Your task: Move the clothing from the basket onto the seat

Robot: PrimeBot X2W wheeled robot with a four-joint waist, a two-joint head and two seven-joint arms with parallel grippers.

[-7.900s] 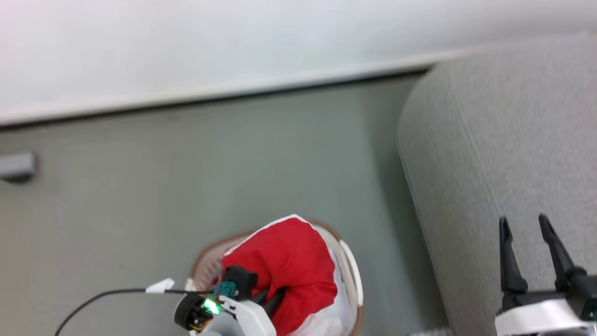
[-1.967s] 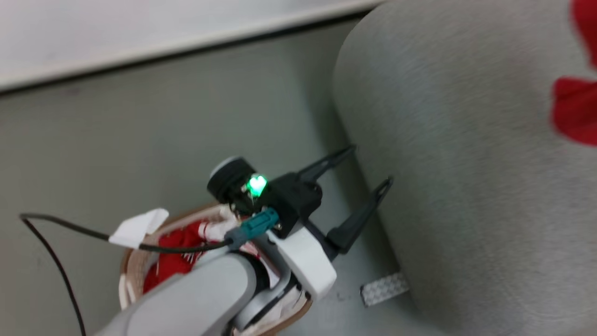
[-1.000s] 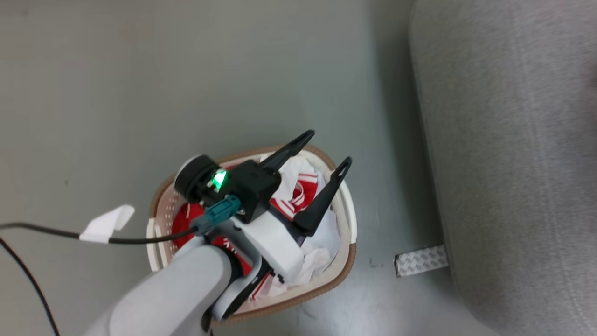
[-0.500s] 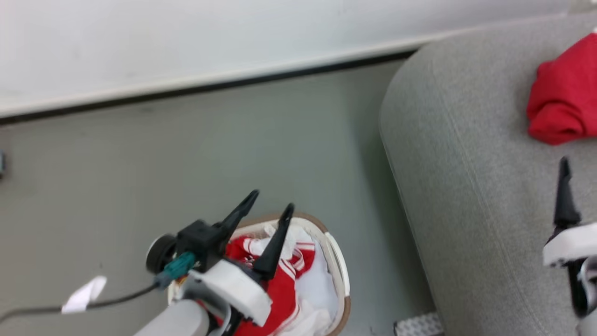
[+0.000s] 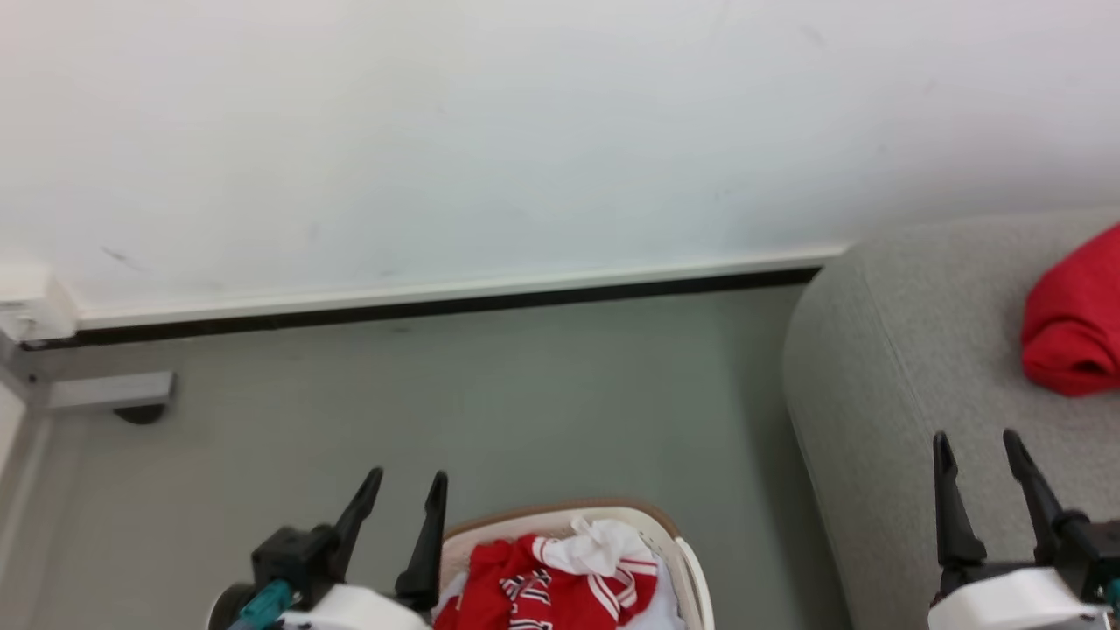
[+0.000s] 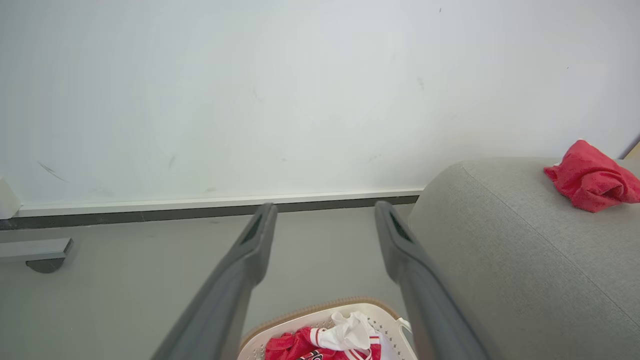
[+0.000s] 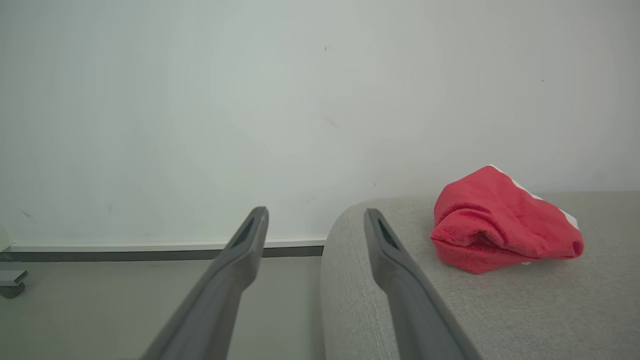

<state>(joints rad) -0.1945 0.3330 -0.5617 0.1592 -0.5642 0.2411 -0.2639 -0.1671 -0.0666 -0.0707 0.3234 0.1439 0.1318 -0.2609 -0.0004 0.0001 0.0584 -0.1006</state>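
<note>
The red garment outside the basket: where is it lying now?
The red garment lies bunched on top of the grey seat, at the right edge of the head view, beyond the open right gripper and apart from the basket.

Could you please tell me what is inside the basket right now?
The basket holds crumpled red clothing with white stripes, and a white part lies uppermost. Anything beneath that heap, and the basket's floor, is covered.
</note>
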